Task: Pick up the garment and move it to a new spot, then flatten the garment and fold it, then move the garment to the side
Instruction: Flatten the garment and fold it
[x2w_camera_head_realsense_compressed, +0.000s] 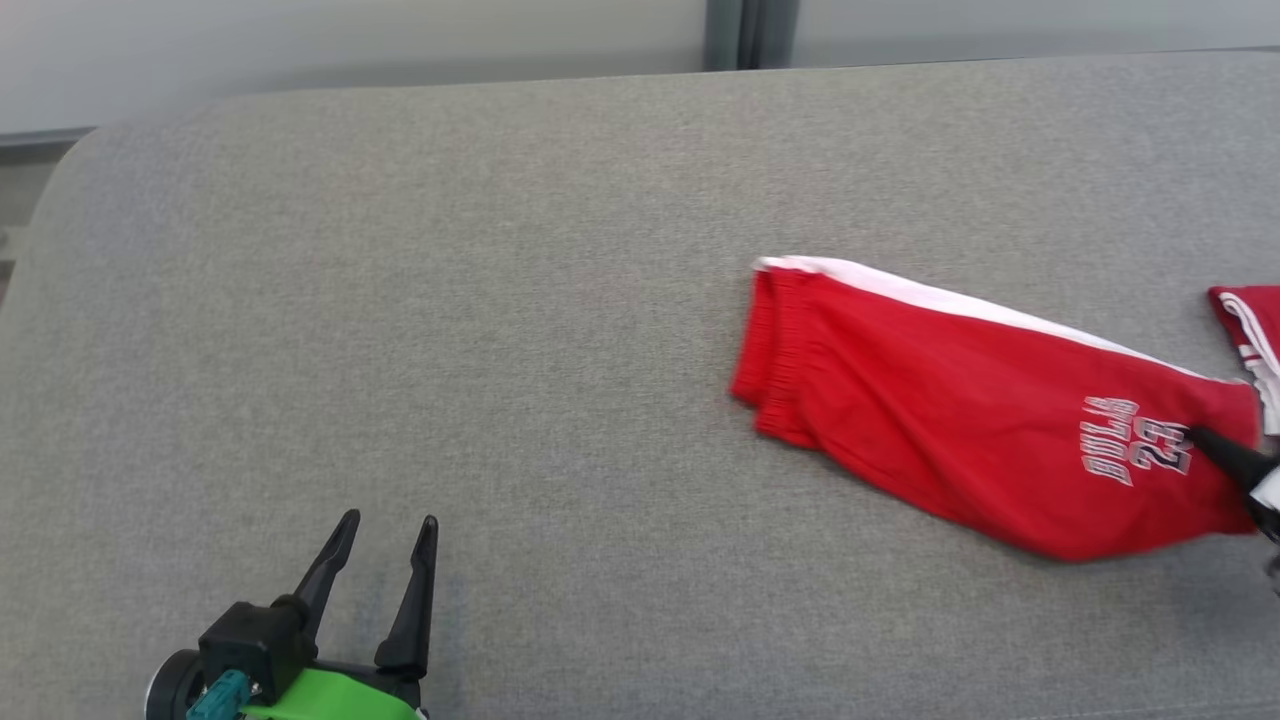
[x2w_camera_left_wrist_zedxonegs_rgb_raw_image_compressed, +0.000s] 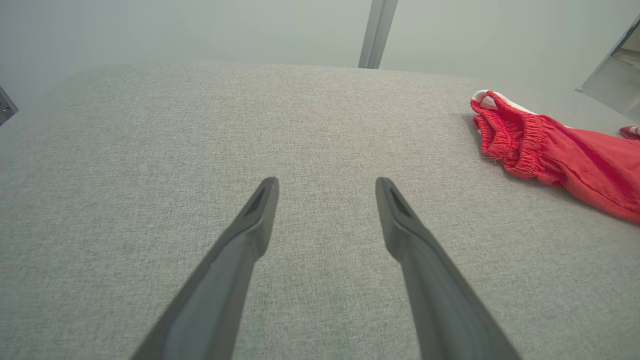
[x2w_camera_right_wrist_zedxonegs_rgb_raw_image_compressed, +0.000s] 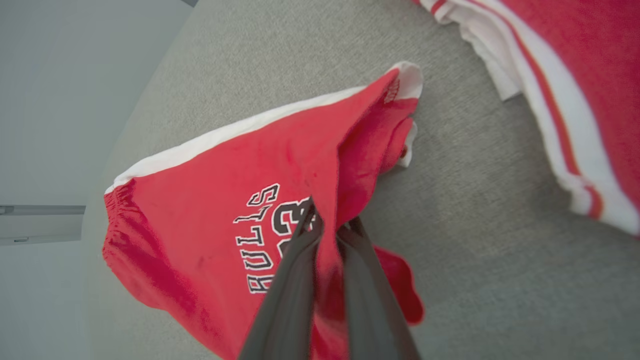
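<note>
Across the whole head view lies a grey, cloth-covered worktop (x2w_camera_head_realsense_compressed: 500, 330), with a rounded far left corner. A pale wall with a grey upright post (x2w_camera_head_realsense_compressed: 750, 35) stands beyond its far edge.

On the right half of the worktop lies the garment (x2w_camera_head_realsense_compressed: 950, 400), a pair of red shorts. Its long axis runs left to right, slanting a little nearer toward the right. The gathered elastic waistband points left, toward the middle of the worktop, and the leg end points right. A white stripe runs along its far edge. The print "BULLS 23" sits near the right end, its letters turned sideways. Most of the cloth lies flat, but in the right wrist view the leg end is lifted into a loose fold.

At the far right edge, just beyond the shorts and apart from them, lies part of a second red garment (x2w_camera_head_realsense_compressed: 1250, 340) with white and red trim.

The right pincer (x2w_camera_right_wrist_zedxonegs_rgb_raw_image_compressed: 330, 222) comes in from the right edge, near the print. Its two dark fingers are pressed together on a fold of the red cloth beside the numerals.

The left pincer (x2w_camera_head_realsense_compressed: 390, 520) is at the near left, well apart from the shorts. Its fingers are spread wide above bare worktop, pointing away, and it holds nothing.
</note>
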